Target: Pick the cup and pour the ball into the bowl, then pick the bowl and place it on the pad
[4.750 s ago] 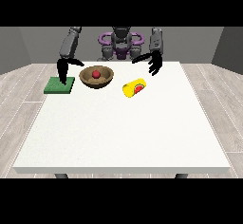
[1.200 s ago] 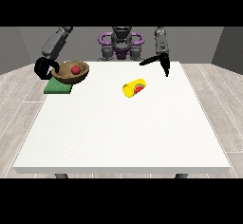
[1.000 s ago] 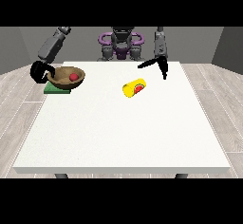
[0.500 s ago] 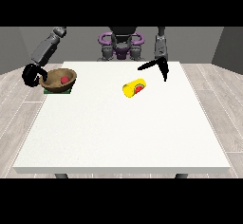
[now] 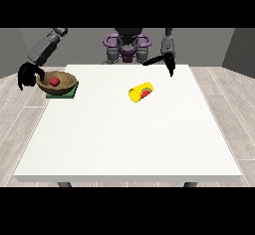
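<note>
Brown bowl (image 5: 57,82), red ball (image 5: 54,81) inside, now sits over the green pad (image 5: 63,92) at the desk's (image 5: 129,139) corner after travelling leftward, the robot hand at the view's left (image 5: 27,75) curled on its rim, so release likely remains; the yellow cup (image 5: 140,92) lies tipped mid-desk, and the robot hand at the view's right (image 5: 167,61) hangs apart, fingers straight.

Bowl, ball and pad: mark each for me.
bowl (image 5: 67,82), front view, on its wooden rim.
ball (image 5: 54,81), front view, on its red top, inside the bowl.
pad (image 5: 71,94), front view, on its green corner under the bowl.
</note>
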{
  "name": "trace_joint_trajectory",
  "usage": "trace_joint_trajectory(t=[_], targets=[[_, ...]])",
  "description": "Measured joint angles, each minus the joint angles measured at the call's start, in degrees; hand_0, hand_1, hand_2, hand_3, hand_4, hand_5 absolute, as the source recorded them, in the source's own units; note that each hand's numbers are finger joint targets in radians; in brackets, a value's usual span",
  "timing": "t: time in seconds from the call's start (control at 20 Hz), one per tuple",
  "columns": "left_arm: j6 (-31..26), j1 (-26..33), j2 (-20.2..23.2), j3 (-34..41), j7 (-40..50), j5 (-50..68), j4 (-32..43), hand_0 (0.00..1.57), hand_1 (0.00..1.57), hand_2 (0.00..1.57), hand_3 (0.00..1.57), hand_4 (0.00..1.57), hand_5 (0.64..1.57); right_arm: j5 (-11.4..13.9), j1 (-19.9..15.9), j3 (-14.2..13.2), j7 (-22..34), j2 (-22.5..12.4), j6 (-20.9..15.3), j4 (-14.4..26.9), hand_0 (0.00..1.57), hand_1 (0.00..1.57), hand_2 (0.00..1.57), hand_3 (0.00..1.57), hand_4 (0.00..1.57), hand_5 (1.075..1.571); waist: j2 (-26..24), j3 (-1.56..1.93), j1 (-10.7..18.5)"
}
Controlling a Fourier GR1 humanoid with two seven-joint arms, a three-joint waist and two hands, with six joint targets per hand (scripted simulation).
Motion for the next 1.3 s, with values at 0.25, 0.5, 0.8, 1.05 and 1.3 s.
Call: trace_joint_trajectory(t=[0.25, 0.5, 0.8, 1.05, 1.3], targets=[[-1.7, 0.7, 1.0, 1.1, 0.6, 1.6, -0.6, 0.00, 0.00, 0.00, 0.00, 0.00, 1.566, 0.6, 0.3, 0.9, 1.1, 0.2, -0.1, 0.4, 1.57, 1.57, 1.57, 0.93, 0.71, 1.570, -0.8, -0.04, 0.3], [-1.4, 0.0, 0.7, 1.1, 1.9, 1.4, -1.4, 0.00, 0.00, 0.00, 0.00, 0.00, 1.565, 3.7, 1.3, 3.9, -0.8, 2.1, -2.0, -0.5, 1.57, 1.57, 1.57, 1.32, 0.65, 1.552, -0.9, -0.06, 0.0], [-1.5, 1.1, 0.9, 0.6, 2.6, 1.0, -5.4, 0.00, 0.00, 0.00, 0.00, 0.00, 1.565, 5.3, 1.2, 4.1, 0.1, -2.6, -5.4, 0.8, 0.18, 0.18, 0.47, 0.43, 0.00, 1.489, 1.7, 0.00, 0.1], [-2.0, 1.9, 1.2, 1.1, 3.8, 1.5, -7.1, 0.00, 0.00, 0.00, 0.00, 0.00, 1.566, 6.7, 0.6, 4.9, 1.1, -4.9, -7.1, 0.9, 0.00, 0.00, 0.37, 0.21, 0.00, 1.481, 1.1, -0.04, -0.1], [-1.5, 4.0, 0.2, -0.3, 4.9, 0.4, -8.4, 0.00, 0.00, 0.00, 0.00, 0.00, 1.569, 7.3, 0.1, 5.4, 2.3, -5.4, -7.1, 1.0, 0.00, 0.00, 0.26, 0.06, 0.00, 1.493, -0.8, -0.04, -0.6]])
